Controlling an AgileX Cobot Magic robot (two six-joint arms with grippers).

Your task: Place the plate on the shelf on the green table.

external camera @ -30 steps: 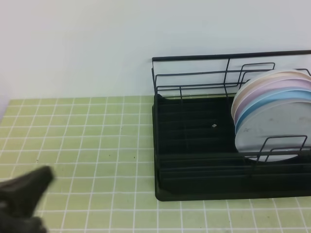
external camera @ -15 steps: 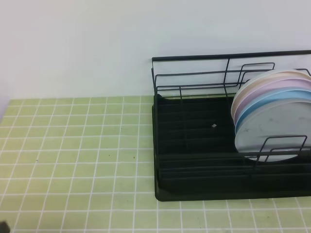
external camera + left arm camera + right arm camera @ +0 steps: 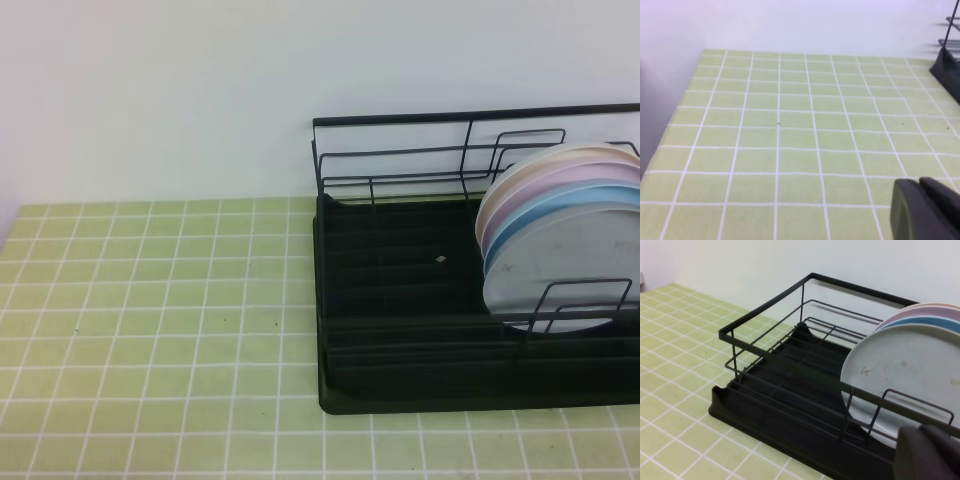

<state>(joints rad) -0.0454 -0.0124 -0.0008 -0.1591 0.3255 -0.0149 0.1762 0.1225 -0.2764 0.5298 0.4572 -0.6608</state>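
Observation:
The pale grey plate (image 3: 570,262) stands upright at the front of a row of plates in the right end of the black wire shelf (image 3: 400,300). It also shows in the right wrist view (image 3: 900,370), resting behind a wire divider. The shelf (image 3: 780,385) sits on the green table (image 3: 150,300). Neither gripper shows in the exterior view. My left gripper (image 3: 920,195) is a dark tip at the lower right of its wrist view, over bare tiles (image 3: 790,135), fingers together and empty. My right gripper (image 3: 922,437) sits near the shelf's front right, fingers together and empty.
Behind the grey plate stand a light blue plate (image 3: 560,203), a pink plate (image 3: 560,178) and a cream plate (image 3: 570,155). The left part of the shelf holds no dishes. A white wall runs behind the table. The table's left edge (image 3: 670,110) drops off.
The dark left arm at the lower left of the exterior view has pulled back out of the frame. The plates and the shelf have not moved.

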